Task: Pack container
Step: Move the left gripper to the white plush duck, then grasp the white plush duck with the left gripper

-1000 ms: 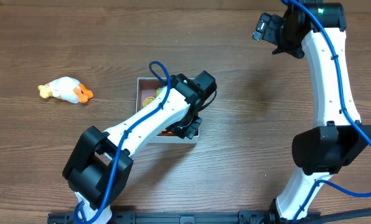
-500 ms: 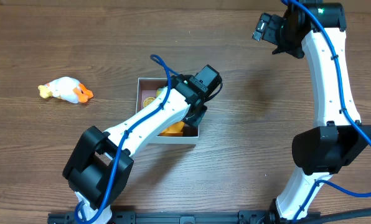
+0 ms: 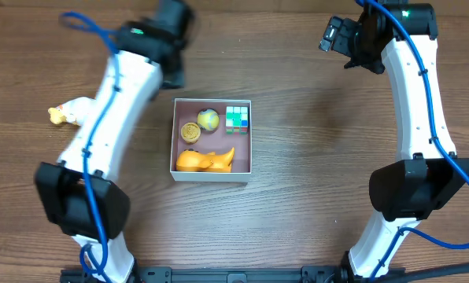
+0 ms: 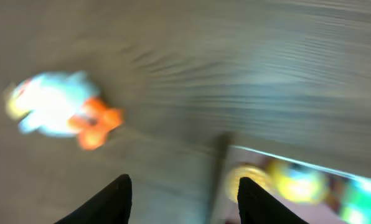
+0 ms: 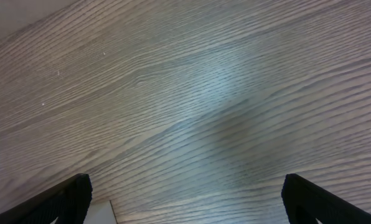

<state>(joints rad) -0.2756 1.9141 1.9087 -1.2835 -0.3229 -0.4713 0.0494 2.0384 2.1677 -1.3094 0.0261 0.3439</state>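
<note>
The container (image 3: 174,137) is a shallow white-walled square box with a pinkish floor at the table's middle. It holds an orange toy (image 3: 204,161), a round gold piece (image 3: 190,132), a yellow-green ball (image 3: 208,119) and a colourful cube (image 3: 236,117). A white and orange duck toy (image 3: 71,113) lies on the table at the left, partly behind the left arm; it shows blurred in the left wrist view (image 4: 55,112). My left gripper (image 4: 184,193) is open and empty, high between duck and container. My right gripper (image 5: 185,193) is open and empty at the far right.
The container's corner (image 4: 226,155) shows at the lower right of the blurred left wrist view. A pale corner (image 5: 101,214) shows at the bottom left of the right wrist view. Bare wooden tabletop surrounds the container.
My left arm has lifted out of the container and swung far to the upper left, leaving the orange toy in the box. The right arm has not moved.
</note>
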